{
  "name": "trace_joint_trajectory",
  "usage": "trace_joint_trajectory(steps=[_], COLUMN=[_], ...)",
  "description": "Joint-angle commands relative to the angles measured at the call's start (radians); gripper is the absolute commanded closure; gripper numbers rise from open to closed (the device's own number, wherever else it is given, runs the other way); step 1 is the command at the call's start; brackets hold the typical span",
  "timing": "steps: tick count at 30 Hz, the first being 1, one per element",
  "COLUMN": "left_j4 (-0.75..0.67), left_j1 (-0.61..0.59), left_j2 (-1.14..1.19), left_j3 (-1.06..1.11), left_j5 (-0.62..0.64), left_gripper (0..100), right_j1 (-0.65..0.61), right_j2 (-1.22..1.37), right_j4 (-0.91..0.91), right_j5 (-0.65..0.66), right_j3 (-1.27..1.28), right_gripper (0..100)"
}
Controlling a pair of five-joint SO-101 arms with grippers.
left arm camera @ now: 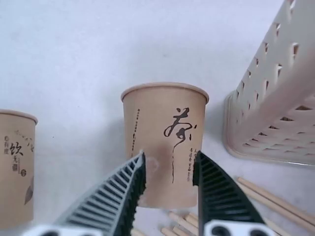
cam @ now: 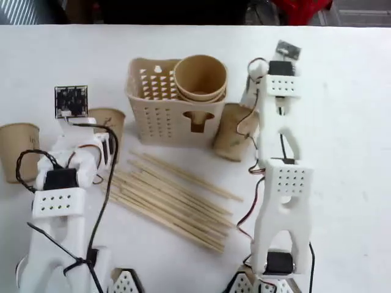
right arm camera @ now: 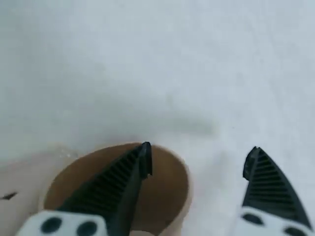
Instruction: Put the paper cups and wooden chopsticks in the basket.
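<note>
A cream perforated basket (cam: 160,113) stands at the middle back with stacked paper cups (cam: 200,78) inside. Another paper cup (cam: 234,133) leans by the basket's right side. My right gripper (right arm camera: 199,160) is open at this cup (right arm camera: 162,196), one finger over its mouth and the other outside the rim. A cup (cam: 110,121) lies on its side left of the basket. My left gripper (left arm camera: 170,162) is open, its fingertips at either side of that cup's (left arm camera: 165,128) lower part. A further cup (cam: 18,149) lies on its side far left. Wooden chopsticks (cam: 174,198) lie piled in front of the basket.
The left arm (cam: 61,183) and right arm (cam: 281,195) rise from the table's front edge, cables hanging beside them. In the left wrist view the basket wall (left arm camera: 275,98) is close beside the cup, chopstick ends (left arm camera: 268,199) below it.
</note>
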Motion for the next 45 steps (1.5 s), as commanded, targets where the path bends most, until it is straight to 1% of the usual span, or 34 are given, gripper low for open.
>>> trace_joint_trajectory(steps=[1, 4, 6, 9, 12, 14, 20, 22, 28, 33, 36, 38, 41, 43, 45], left_j4=[-0.015, -0.015, -0.017, -0.018, -0.020, -0.020, -0.021, -0.021, -0.021, -0.021, -0.021, -0.021, -0.021, -0.021, -0.021], left_j1=[0.012, 0.010, 0.010, 0.010, 0.010, 0.010, 0.007, 0.007, 0.007, 0.007, 0.005, 0.005, 0.005, 0.005, 0.005], left_j2=[-0.021, -0.021, -0.021, -0.021, -0.021, -0.021, -0.021, -0.021, -0.021, -0.019, -0.019, -0.019, -0.019, -0.019, -0.019], left_j3=[-0.008, -0.008, -0.008, -0.008, -0.008, -0.008, -0.008, -0.008, -0.008, -0.008, -0.008, -0.008, -0.008, -0.008, -0.008], left_j5=[-0.014, -0.014, -0.014, -0.014, -0.014, -0.014, -0.014, -0.014, -0.014, -0.014, -0.014, -0.014, -0.014, -0.014, -0.014], left_gripper=[83, 83, 83, 83, 83, 83, 83, 83, 83, 83, 83, 83, 83, 83, 83], right_j1=[-0.024, -0.030, -0.022, -0.022, -0.022, -0.018, 0.074, 0.120, 0.229, 0.248, 0.234, 0.206, 0.140, 0.108, 0.110], right_j2=[-0.018, -0.018, -0.018, -0.019, -0.022, -0.028, -0.051, -0.097, -0.303, -0.498, -0.553, -0.550, -0.501, -0.453, -0.401], right_j4=[0.088, 0.122, 0.122, 0.122, 0.122, 0.122, 0.124, 0.124, 0.124, 0.124, 0.124, 0.124, 0.108, 0.108, 0.107], right_j5=[-0.008, -0.008, -0.008, 0.003, 0.066, 0.104, 0.123, 0.124, 0.193, 0.206, 0.206, 0.207, 0.195, 0.117, -0.005], right_j3=[-0.028, -0.021, 0.008, 0.040, 0.051, 0.052, 0.046, 0.048, 0.048, 0.049, 0.083, 0.149, 0.270, 0.287, 0.269], right_gripper=[69.7, 69.8, 71.9, 81.6, 93.3, 98.4, 98.2, 98.2, 98.2, 98.2, 97.9, 94.3, 80.1, 71.8, 70.7])
